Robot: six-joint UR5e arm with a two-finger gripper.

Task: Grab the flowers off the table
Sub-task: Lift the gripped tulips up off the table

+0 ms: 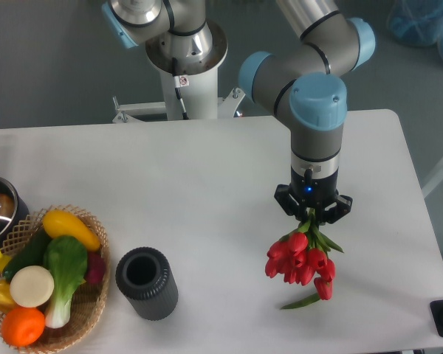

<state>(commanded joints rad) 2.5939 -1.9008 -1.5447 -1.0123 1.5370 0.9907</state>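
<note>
The flowers point(301, 262), a bunch of red tulips with green stems and leaves, hang heads-down below my gripper point(312, 216). The gripper is shut on their stems, which run up between its fingers. The blooms sit over the right part of the white table point(192, 192), seemingly lifted off it. One green leaf tip point(301, 301) trails lowest; I cannot tell whether it touches the tabletop. The arm comes down from the upper middle of the view.
A dark grey cylindrical cup point(147, 283) stands open-topped at the front, left of the flowers. A wicker basket point(88, 313) of vegetables and fruit sits at the front left corner. A dark pot point(0, 208) is at the left edge. The robot base point(184, 51) is behind the table.
</note>
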